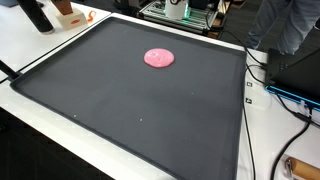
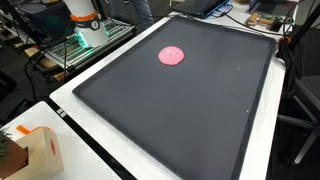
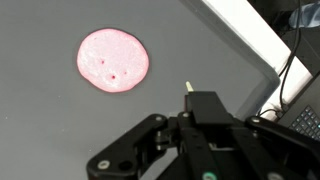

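Note:
A flat pink round disc (image 1: 159,58) (image 2: 172,55) lies on a large black mat (image 1: 130,110) (image 2: 190,115) in both exterior views. In the wrist view the pink disc (image 3: 113,60) sits at the upper left, with a few small dark dots on it. My gripper (image 3: 200,100) comes in from the bottom, hovering over bare mat to the right of the disc and not touching it. Its black fingertips look pressed together in one block. A thin pale sliver (image 3: 187,86) sticks out at the tip; what it is cannot be made out. Neither exterior view shows the gripper.
The mat lies on a white table (image 1: 40,100) (image 2: 75,125). The robot base (image 2: 85,20) stands at one edge. A cardboard box (image 2: 38,150) sits near a corner. Cables (image 1: 285,100) (image 3: 290,70) and dark equipment (image 3: 305,115) run beside the mat.

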Controlling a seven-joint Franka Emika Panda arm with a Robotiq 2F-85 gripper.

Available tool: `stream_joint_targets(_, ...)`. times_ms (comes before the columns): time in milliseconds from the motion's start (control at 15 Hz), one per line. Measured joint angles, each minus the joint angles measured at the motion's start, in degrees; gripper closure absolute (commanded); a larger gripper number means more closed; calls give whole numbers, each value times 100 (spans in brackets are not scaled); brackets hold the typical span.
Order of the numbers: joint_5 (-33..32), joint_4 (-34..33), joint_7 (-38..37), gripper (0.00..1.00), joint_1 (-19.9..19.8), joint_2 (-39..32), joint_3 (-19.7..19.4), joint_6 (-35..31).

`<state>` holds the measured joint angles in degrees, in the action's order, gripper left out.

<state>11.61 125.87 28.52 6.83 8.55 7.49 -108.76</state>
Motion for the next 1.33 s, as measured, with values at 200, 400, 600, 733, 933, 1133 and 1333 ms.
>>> stream_joint_targets(200,-1,0,-2,88,0,0,0,2)
stream_joint_targets(400,-1,0,-3,97,0,0,0,3)
stream_joint_targets(600,53,-2,-3,97,-6,-5,-75,2)
stream_joint_targets(733,151,-9,25,97,-32,-32,-247,64)
stream_joint_targets(933,468,-49,397,97,-130,-171,-584,343)
stream_joint_targets(1133,827,-113,1108,97,-325,-418,-901,708)
stream_joint_targets(1333,1190,-198,1950,97,-601,-753,-1155,1121)
